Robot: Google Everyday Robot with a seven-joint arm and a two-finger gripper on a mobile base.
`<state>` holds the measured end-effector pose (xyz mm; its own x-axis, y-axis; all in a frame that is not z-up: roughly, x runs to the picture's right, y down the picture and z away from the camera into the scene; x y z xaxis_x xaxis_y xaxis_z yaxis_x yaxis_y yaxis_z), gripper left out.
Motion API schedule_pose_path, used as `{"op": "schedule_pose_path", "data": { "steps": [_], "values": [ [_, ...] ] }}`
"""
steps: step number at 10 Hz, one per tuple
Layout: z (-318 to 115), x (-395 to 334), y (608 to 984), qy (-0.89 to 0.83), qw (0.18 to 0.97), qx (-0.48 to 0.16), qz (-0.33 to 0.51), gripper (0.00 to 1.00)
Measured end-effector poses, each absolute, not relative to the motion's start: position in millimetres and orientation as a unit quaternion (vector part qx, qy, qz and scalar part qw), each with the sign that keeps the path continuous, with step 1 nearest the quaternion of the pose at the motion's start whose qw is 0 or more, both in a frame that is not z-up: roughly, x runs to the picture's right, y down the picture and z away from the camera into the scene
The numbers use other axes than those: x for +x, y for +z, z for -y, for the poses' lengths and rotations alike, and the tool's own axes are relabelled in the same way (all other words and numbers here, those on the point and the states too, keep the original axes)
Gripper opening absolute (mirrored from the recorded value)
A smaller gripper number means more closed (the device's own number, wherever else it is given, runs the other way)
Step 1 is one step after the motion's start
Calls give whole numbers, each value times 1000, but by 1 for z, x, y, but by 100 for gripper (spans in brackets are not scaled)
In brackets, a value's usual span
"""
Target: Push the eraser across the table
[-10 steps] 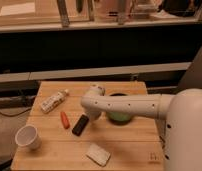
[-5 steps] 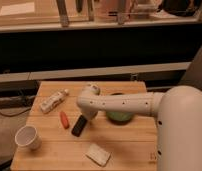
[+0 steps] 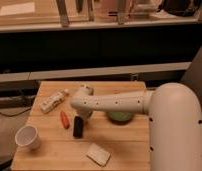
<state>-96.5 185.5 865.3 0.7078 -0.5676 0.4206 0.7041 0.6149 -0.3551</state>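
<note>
The eraser [image 3: 78, 127] lies near the middle of the wooden surface [image 3: 54, 152], just right of the small orange-red piece [image 3: 64, 119]. The gripper [image 3: 83, 111] sits at the eraser's far end; whether its jaws are open or closed cannot be told. The green bowl [image 3: 120, 117] is partly hidden behind the arm, its contents unseen. A white cup [image 3: 28, 137] stands at the left.

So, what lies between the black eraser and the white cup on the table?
In the camera view, the small orange-red piece lies between the eraser and the white cup; otherwise bare table. The end effector sits just above the eraser.
</note>
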Motion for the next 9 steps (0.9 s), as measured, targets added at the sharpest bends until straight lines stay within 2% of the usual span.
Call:
{"op": "schedule_pose_path", "data": {
  "steps": [9],
  "values": [
    [-191, -126, 870, -398, 875, -244, 128, 2]
  ]
}}
